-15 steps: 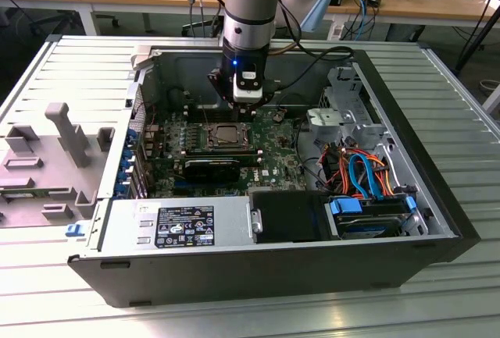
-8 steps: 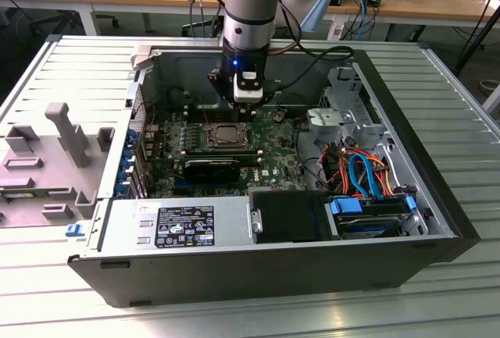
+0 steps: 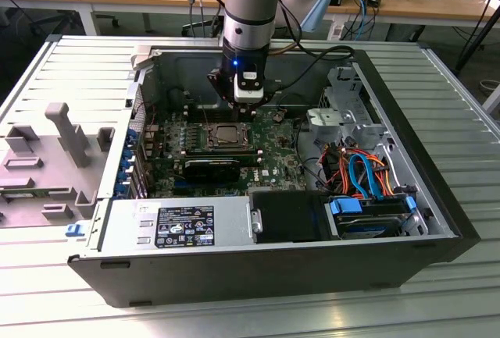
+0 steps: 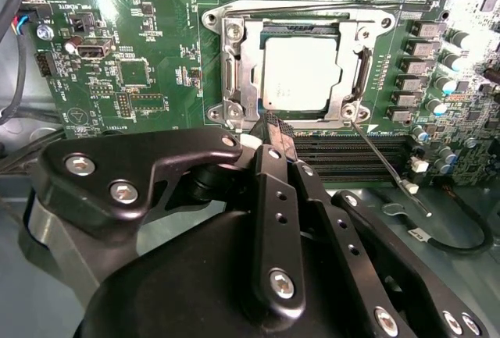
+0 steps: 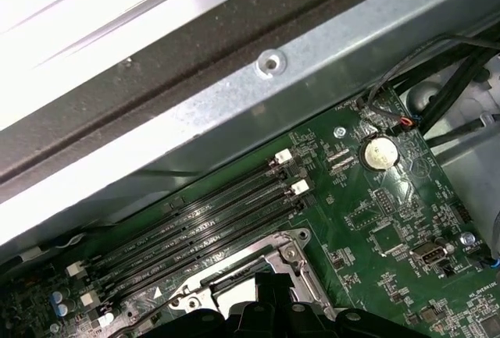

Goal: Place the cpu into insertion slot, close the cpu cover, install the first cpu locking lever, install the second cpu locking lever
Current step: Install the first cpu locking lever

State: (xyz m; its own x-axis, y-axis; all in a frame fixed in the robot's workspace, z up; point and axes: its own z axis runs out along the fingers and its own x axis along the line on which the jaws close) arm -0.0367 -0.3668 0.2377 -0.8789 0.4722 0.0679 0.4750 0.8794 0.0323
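— Silver-grey metal is showing through the window of the cpu cover [image 4: 237,69], so I am reading the cpu [image 4: 301,72] as sitting flat in the insertion slot [image 4: 301,35], with the frame lying down over its edges.

— And the gripper [image 4: 277,131]?

— In the second wrist view its fingers are pressing together with nothing visible between them, and the tips are hovering just beside the near edge of the cover. In the exterior view the gripper [image 3: 247,96] is hanging over the socket, inside the open case [image 3: 437,197].

— How are the levers lying?

— One thin wire lever [image 4: 305,12] is running along the far side of the frame. The other lever [image 4: 387,162] is sticking out at a slant across the memory slots [image 4: 344,151], and it is looking unlatched to me.

— How am I to think of these parts handling?

— I am judging the chip to be light, stiff and fragile underneath, best taken by its bare edges and never pressed on top. The cover is looking thin and easy to bend. The loose lever is probably springy and slippery, so the bent free end is seeming the surest place to bear on it.
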